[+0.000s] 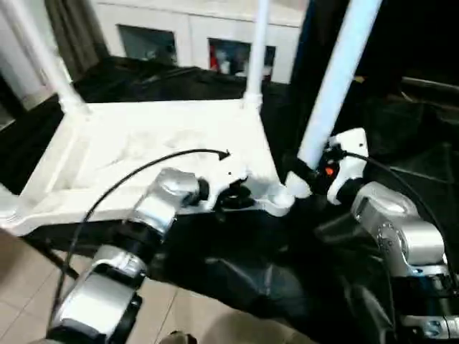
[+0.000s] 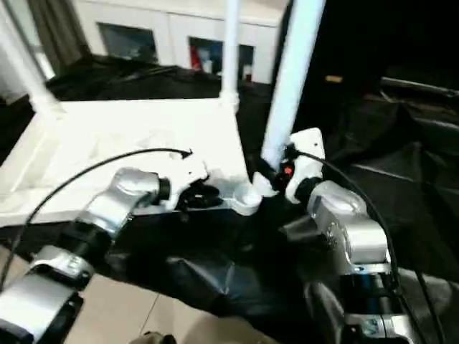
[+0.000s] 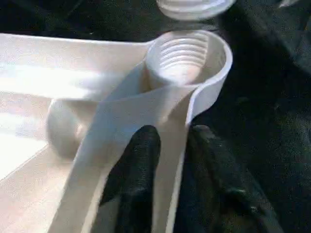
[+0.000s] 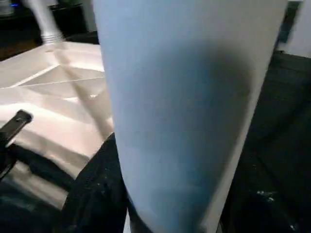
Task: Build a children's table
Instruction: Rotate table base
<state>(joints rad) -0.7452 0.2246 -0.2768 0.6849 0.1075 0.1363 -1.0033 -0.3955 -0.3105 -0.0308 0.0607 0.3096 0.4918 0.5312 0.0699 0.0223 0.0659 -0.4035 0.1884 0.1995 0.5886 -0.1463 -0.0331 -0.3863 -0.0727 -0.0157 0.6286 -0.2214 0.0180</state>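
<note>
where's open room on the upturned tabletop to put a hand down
The wide ribbed middle of the table top, between the two standing far legs and the near rim, is bare. The near right corner socket is crowded by both grippers and the held leg.

White everywhere on this one: the table top [image 1: 143,154] lies plain white with pale ribbing on its upturned face, and the legs [image 1: 337,79] rise the same white, shading a touch bluish along the tube. The socket [image 3: 187,56] shows ringed white threads inside. Under it all spreads a glossy black sheet [image 1: 287,279]. The left gripper [image 3: 167,160] has black fingers on the white rim; silver forearms [image 1: 401,236], black cables. A small orange-red light [image 1: 328,170] glows on the right gripper [image 1: 315,175]. Behind, a white cabinet [image 1: 193,29] with dark glass; beige floor tiles [image 1: 21,287] below.
</note>
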